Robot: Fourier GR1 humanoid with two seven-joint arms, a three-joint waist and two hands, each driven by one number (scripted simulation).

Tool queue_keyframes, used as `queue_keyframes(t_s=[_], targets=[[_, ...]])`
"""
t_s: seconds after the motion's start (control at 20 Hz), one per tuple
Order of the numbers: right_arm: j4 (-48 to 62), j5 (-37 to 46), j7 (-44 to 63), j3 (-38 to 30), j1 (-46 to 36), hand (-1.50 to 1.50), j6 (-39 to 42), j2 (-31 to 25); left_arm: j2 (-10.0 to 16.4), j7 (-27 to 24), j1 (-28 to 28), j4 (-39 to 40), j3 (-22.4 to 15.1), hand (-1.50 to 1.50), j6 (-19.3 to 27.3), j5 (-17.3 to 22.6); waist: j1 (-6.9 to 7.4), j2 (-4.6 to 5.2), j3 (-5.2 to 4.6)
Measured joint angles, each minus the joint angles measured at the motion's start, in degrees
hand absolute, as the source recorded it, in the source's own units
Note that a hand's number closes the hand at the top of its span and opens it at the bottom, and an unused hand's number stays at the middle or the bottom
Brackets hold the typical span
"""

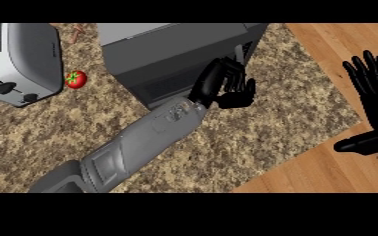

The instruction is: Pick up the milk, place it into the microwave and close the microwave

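Speckled brown granite makes up the counter (244, 145), with pale wood showing beyond its right edge. In the head view, a dark grey microwave (170, 55) stands at the top centre, and its door appears flush with the front. The left hand (221, 82) is against the microwave's front near the right corner, its fingers (240, 97) curled inward with nothing visible inside them. The grey forearm runs down to the lower left. The right hand (363, 75) rests at the right edge over the wood, fingers straight and spread. The milk cannot be seen anywhere in this view. A silver toaster (26, 62) sits at the far left, with a red tomato (75, 79) just beside it.
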Motion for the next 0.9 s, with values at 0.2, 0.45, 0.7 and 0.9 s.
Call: queue_keyframes(t_s=[0.2, 0.45, 0.7, 0.9], targets=[[-1.51, -1.22, 1.96, 1.49, -1.16, -1.50, 1.81, -0.26, 0.30, -0.16, -1.03, 1.32, 0.32, 1.50, 0.77, 1.30, -0.62, 0.31, 0.01], [-3.72, -1.48, 4.15, 3.41, -2.37, 1.50, 3.80, -1.58, 0.60, -0.60, -0.94, 1.34, 0.02, 1.50, 2.11, 2.63, -1.20, 0.19, 0.02], [-8.67, -0.36, 5.93, 7.21, -4.32, 1.50, 6.74, -3.12, 0.50, -0.83, -1.11, 1.76, -0.39, 1.50, 2.71, 3.81, -1.33, -0.03, 0.00], [-12.44, -0.29, 7.39, 9.60, -5.16, 1.50, 7.98, -3.82, 0.87, -1.17, -0.84, 1.79, -0.53, 1.50, 3.71, 4.79, -1.99, -0.26, 0.03]])
